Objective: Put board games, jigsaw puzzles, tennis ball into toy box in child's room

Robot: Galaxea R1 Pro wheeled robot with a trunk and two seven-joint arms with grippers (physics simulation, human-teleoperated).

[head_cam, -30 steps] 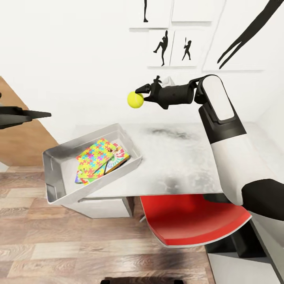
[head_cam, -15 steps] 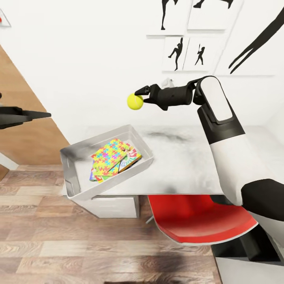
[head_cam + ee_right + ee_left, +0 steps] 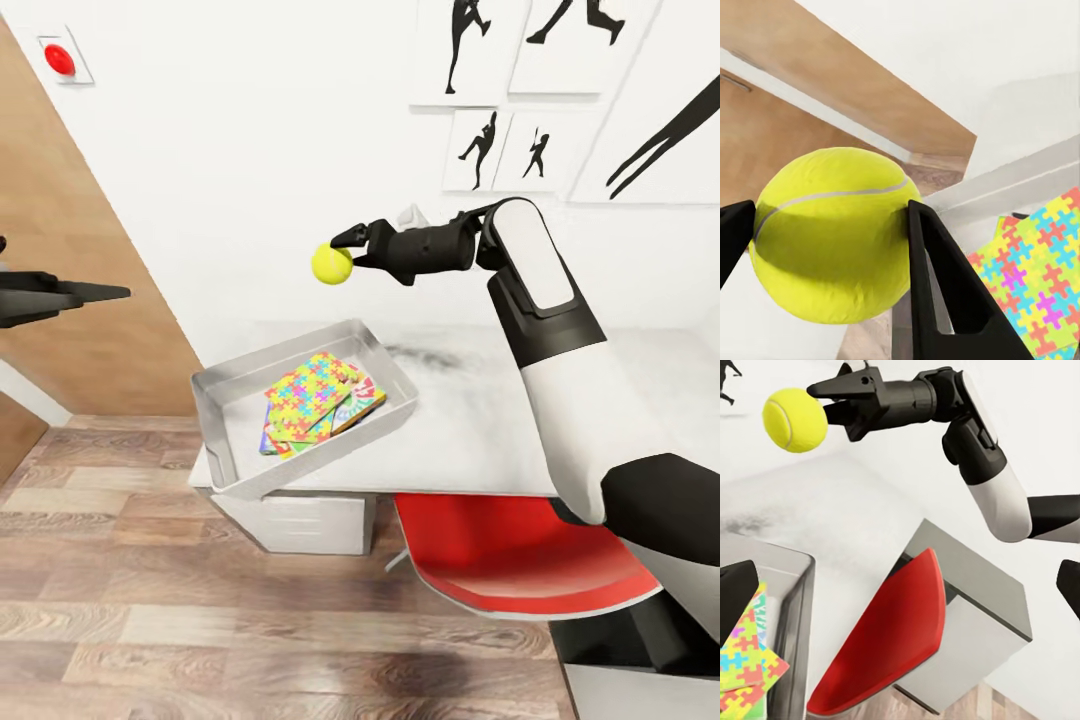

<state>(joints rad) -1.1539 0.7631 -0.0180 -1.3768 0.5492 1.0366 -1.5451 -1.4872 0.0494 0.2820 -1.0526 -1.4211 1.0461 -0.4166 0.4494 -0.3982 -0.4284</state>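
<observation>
The yellow-green tennis ball (image 3: pixel 331 264) hangs in the air over the table (image 3: pixel 480 430), with my right gripper (image 3: pixel 347 252) shut on it. Up close, the ball (image 3: pixel 832 236) sits between two black fingers (image 3: pixel 941 285). Below it and slightly left, the grey toy box (image 3: pixel 212 430) rests on the table's left end, overhanging the edge. A jigsaw puzzle (image 3: pixel 312 393) lies on top inside the box, with a board game (image 3: pixel 366 401) showing beneath it. My left gripper (image 3: pixel 95 292) hovers open well to the left of the table, holding nothing; its view shows the ball (image 3: pixel 794 420).
A red chair (image 3: pixel 520 570) is tucked under the table's front edge beside a white drawer unit (image 3: pixel 300 520). A wooden panel (image 3: pixel 90 240) stands at the left, and wood-plank floor (image 3: pixel 200 640) lies in front. Black silhouette pictures (image 3: pixel 500 150) hang on the white wall.
The whole view has shifted, so table and box sit further right in the picture. My right gripper still holds the ball, which now stands more nearly over the box.
</observation>
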